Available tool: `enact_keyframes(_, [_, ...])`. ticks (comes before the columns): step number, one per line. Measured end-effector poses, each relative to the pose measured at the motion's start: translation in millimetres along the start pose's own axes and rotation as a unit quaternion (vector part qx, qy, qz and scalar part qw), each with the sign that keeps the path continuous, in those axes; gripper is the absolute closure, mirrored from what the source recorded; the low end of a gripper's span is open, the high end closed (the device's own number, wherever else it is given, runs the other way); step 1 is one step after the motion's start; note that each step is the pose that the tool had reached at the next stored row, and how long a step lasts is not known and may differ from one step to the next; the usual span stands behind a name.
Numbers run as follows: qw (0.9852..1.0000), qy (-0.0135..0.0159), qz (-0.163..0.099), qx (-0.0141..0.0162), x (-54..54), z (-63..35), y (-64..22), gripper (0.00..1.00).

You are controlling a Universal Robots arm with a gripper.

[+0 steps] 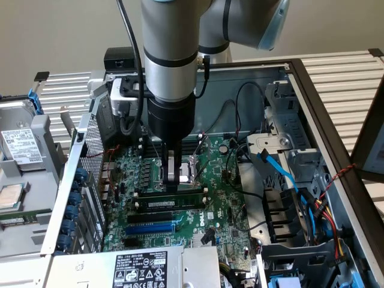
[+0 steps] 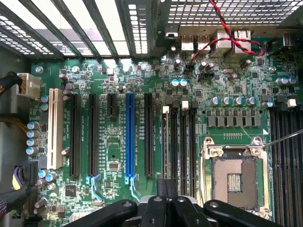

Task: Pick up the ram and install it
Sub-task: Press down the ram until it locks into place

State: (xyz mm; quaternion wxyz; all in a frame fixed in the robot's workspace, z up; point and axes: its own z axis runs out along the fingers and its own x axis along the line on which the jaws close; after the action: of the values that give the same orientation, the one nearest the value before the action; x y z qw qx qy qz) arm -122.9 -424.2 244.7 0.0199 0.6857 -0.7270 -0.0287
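Slatted metal table (image 1: 342,75) carries one open computer case. One large green motherboard (image 1: 198,216) is seen inside. One long green ram stick (image 1: 171,203) is seated in a slot, beneath the clenched hand (image 1: 172,180), fingertips partly hidden.

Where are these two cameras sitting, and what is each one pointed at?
Exterior view: off the arm, above the open computer case, looking down at the motherboard; the arm's grey tube and its tool show, down by the ram.
Wrist view: on the arm's wrist, looking along the tool straight onto the board; the tool's black linkage shows.
Shared: the blue slot and the CPU socket.
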Motion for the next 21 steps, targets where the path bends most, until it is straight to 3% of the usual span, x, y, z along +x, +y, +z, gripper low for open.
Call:
enact_keyframes(17, [1.0000,-0.0005,0.000,0.0000,-0.1,0.0,-0.3,0.90])
enact_keyframes(21, [0.9998,-0.0019,0.020,0.0002,-0.1,0.1,-0.3,0.90])
